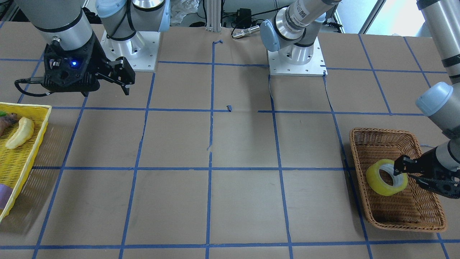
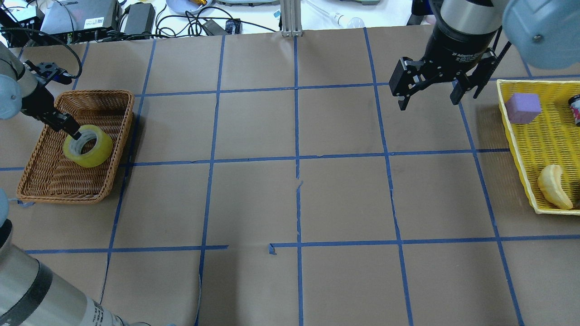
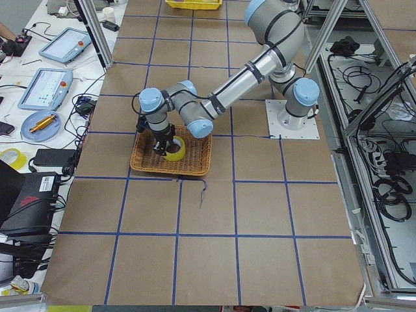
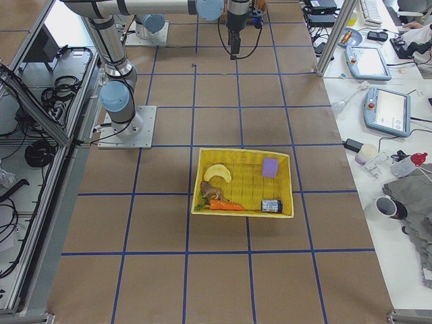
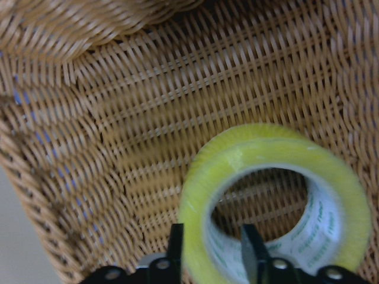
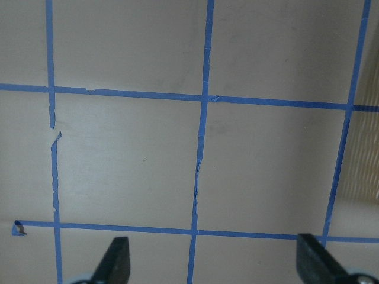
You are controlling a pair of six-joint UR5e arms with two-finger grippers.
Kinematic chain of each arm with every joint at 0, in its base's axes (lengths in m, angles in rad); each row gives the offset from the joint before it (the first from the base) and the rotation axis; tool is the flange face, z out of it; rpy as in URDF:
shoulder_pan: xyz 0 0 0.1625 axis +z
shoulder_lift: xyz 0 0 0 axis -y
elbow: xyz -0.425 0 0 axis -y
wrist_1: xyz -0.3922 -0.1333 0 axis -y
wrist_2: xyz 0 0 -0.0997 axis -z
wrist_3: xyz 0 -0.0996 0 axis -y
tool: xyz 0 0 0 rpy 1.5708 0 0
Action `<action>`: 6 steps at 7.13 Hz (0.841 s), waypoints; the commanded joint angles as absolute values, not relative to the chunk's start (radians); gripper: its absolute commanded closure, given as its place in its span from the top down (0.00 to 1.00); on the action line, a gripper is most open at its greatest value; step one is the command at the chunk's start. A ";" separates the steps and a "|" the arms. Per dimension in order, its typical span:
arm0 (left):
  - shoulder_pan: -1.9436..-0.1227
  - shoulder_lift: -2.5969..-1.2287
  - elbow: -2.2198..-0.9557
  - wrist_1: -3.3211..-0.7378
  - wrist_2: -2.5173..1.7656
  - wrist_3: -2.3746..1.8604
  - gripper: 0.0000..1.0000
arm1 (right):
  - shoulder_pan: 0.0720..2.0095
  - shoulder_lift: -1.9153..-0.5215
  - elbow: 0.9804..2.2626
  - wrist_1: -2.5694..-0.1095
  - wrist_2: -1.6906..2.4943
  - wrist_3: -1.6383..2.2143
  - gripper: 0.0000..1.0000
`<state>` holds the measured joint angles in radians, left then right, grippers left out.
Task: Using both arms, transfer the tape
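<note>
In the wicker basket (image 2: pixel 59 198): the tape (image 2: pixel 103 148), a yellow roll with a white printed core, sitting tilted over the weave in the half nearer the left arm's wrist. At the table end opposite the wicker basket: a yellow mesh basket (image 2: pixel 534 136) holding a purple block (image 2: pixel 522 107), a pale banana (image 2: pixel 553 185), a carrot (image 4: pixel 226 206), a small brown figure (image 4: pixel 210 192) and a dark little bottle (image 4: pixel 271 206).

Under the wicker basket, brown paper over the table (image 2: pixel 344 194), ruled into squares by blue tape lines (image 2: pixel 297 136), with small tears along the line running down the middle. Past the table edge beyond the wicker basket, on the side away from the robot: black cables, power bricks and a grey box. On a white bench further out on that side: two handheld control screens and a dish.

Left arm (image 3: pixel 234 84) stretched out from its base, folded at the elbow, wrist pointing down into the wicker basket. Left gripper (image 2: pixel 76 132) astride the wall of the tape, one finger inside the core, the other outside, opening around the wall. Right arm (image 2: pixel 462 27) well apart from the wicker basket, hanging over the table just beside the yellow mesh basket. Right gripper (image 2: pixel 428 97) pointing down, jaws wide apart, nothing between them.
</note>
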<state>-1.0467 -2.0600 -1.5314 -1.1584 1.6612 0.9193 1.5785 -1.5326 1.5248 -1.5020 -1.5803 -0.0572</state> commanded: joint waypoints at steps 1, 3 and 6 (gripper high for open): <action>-1.130 -1.920 -1.511 -1.381 1.620 0.820 1.00 | 1.578 -1.532 1.540 -1.506 -1.592 -0.051 1.00; -1.301 -1.788 -1.471 -1.567 1.603 0.509 1.00 | 1.578 -1.534 1.536 -1.541 -1.597 -0.048 1.00; -1.515 -1.686 -1.450 -1.626 1.582 0.118 1.00 | 1.578 -1.534 1.525 -1.548 -1.635 -0.048 1.00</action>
